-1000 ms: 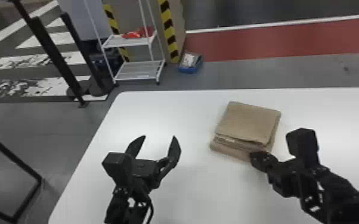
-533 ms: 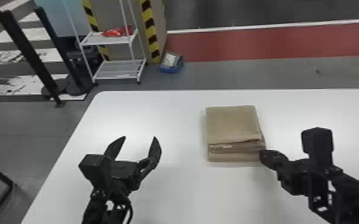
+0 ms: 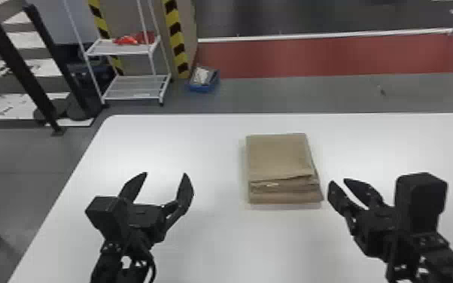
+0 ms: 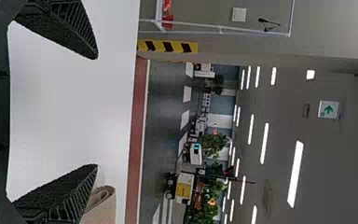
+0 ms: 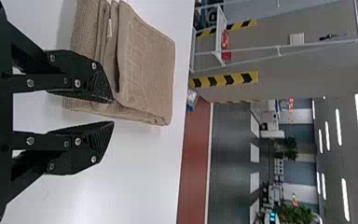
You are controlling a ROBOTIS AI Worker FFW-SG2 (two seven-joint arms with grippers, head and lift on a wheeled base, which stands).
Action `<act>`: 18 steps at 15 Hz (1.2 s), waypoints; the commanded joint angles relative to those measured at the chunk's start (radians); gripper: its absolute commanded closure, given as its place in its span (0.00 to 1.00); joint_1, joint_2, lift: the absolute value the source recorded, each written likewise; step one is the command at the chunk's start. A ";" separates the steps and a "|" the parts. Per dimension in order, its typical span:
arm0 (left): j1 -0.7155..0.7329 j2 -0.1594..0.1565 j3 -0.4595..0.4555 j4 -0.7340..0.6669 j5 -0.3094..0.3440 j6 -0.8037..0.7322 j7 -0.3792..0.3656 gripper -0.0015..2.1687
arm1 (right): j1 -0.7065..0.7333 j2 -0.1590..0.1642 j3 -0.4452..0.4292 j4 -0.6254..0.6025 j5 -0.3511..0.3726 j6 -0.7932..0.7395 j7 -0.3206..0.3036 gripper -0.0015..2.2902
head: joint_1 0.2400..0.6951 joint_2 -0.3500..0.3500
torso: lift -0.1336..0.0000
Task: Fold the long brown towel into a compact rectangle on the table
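Right gripper (image 3: 338, 181) has come off the towel's right edge and its fingers have parted; half a second back it sat up against that edge, looking closed in. Towel (image 3: 279, 156) lies square to the far edge of the table (image 3: 199, 241); a second ago it was skewed. Head camera has swung too, so table, towel and left gripper (image 3: 165, 174) all sit a bit further left in that view. Left gripper has kept the same spread.

Towel: folded into a compact, layered block, flat on the table, between the two grippers and closer to the right one, nearer the far edge than they are. Stacked layer ends face the robot, slightly uneven, bottom layer sticking out past the top one.

Right gripper: fingers apart, narrow gap, nothing held, tips just beside the towel's right edge at its near right corner. In the right wrist view one finger overlaps that corner; contact, can't tell.

Left gripper: fingers wide apart, empty, tips well apart from the towel's left side. Left wrist view has part of the towel past one finger.

Beyond the far left corner of the table, on the floor: white shelf (image 3: 135, 88) with something red (image 3: 135, 38) on it, blue box (image 3: 203, 85) near it
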 commanded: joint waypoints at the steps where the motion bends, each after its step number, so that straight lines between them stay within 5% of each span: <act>1: 0.000 -0.003 -0.007 0.002 -0.009 0.007 0.002 0.02 | 0.038 0.002 0.090 0.002 0.048 -0.069 -0.127 0.01 | 1.00 0.64 | 0.09; 6: 0.031 -0.003 -0.018 -0.058 -0.021 0.035 0.032 0.02 | 0.163 0.002 0.105 0.051 0.062 -0.281 -0.265 0.02 | 1.00 0.65 | 0.09; 10: 0.098 -0.003 -0.006 -0.113 -0.023 0.007 0.054 0.02 | 0.203 0.002 0.125 0.067 0.062 -0.330 -0.289 0.03 | 1.00 0.66 | 0.09; 13: 0.140 -0.003 -0.007 -0.148 -0.046 -0.021 0.084 0.02 | 0.205 -0.043 0.140 0.080 0.051 -0.357 -0.337 0.03 | 1.00 0.69 | 0.09; 18: 0.149 -0.003 -0.004 -0.142 -0.051 -0.027 0.090 0.02 | 0.223 -0.048 0.143 0.103 0.045 -0.588 -0.326 0.03 | 1.00 0.72 | 0.09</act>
